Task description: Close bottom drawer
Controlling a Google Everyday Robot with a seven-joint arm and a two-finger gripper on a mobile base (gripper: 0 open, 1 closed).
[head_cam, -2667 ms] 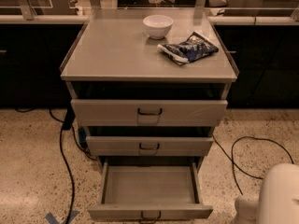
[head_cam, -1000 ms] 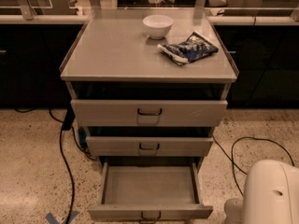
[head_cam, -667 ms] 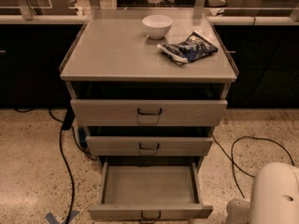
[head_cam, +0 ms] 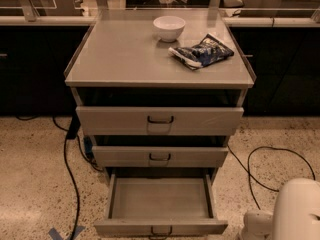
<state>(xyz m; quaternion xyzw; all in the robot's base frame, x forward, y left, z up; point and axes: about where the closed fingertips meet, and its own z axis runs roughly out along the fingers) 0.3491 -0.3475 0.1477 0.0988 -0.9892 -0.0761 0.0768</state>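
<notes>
The bottom drawer point(head_cam: 160, 199), a shallow grey-beige tray, stands pulled far out of the cabinet and is empty. Its low front panel carries a small dark loop handle point(head_cam: 161, 231) at the frame's lower edge. The middle drawer point(head_cam: 190, 157) and the top drawer point(head_cam: 200, 120) above it each stand slightly out. My gripper is out of view. Only a white rounded part of my arm point(head_cam: 300, 209) shows at the lower right, to the right of the bottom drawer and apart from it.
A white bowl point(head_cam: 169, 27) and a dark blue snack bag point(head_cam: 201, 51) lie on the cabinet top point(head_cam: 125, 59). Black cables run over the speckled floor left point(head_cam: 70, 174) and right point(head_cam: 260, 174) of the cabinet. Blue tape point(head_cam: 65, 232) marks the floor at the lower left.
The white arm part at the lower right swung a little left and up, then back right and down. The drawers have not moved.
</notes>
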